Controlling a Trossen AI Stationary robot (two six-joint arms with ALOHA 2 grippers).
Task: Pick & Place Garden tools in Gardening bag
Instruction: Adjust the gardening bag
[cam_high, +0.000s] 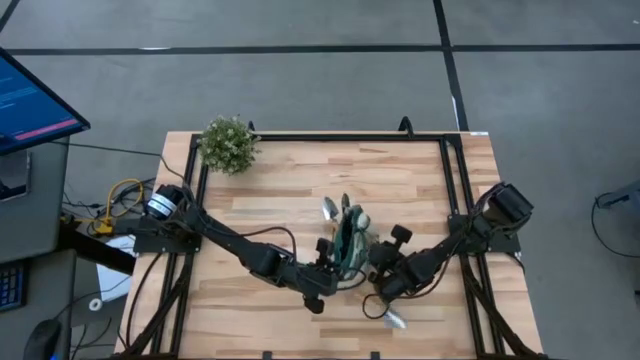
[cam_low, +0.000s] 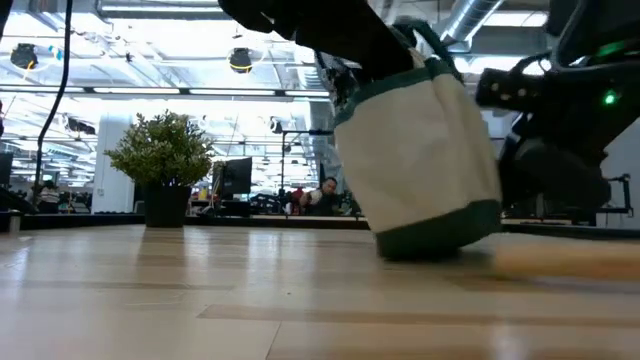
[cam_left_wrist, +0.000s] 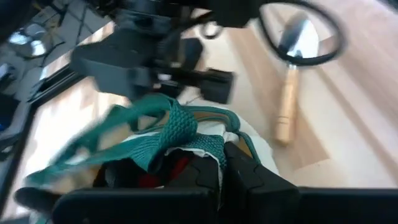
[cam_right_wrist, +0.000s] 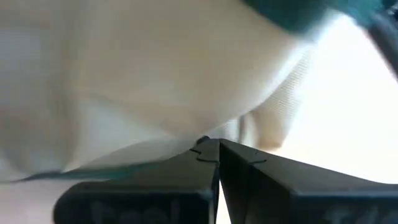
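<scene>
The beige gardening bag (cam_high: 350, 240) with green trim stands near the table's middle and shows tilted in the low view (cam_low: 420, 160). Silver tool heads (cam_high: 331, 208) stick out of its far side, and something red (cam_left_wrist: 178, 168) shows inside. My left gripper (cam_left_wrist: 222, 163) is shut at the bag's top by the green handle (cam_left_wrist: 174, 127). My right gripper (cam_right_wrist: 214, 146) is shut at the bag's beige wall (cam_right_wrist: 155, 81). A wooden-handled trowel (cam_high: 390, 318) lies flat on the table beside the right arm; it also shows in the left wrist view (cam_left_wrist: 291, 81). My left gripper pinches the bag's top edge (cam_left_wrist: 205, 148) between its two fingers, right where the green handle strap (cam_left_wrist: 180, 134) is sewn on. It comes from the table's left and near side. The bag's base stays on the table. My right gripper has its shut fingertips on the bag's beige canvas wall (cam_right_wrist: 186, 134), coming from the table's right side. A crease in the canvas runs to the tips, as of a pinched fold. The bag leans, with its green bottom edge (cam_low: 400, 245) on the table.
A bushy green potted plant (cam_high: 228, 145) stands at the table's far left corner. Black frame rails (cam_high: 455, 180) run along the table's edges. Bare wood lies to the left and far side of the bag. People show in the room behind the table in the low view.
</scene>
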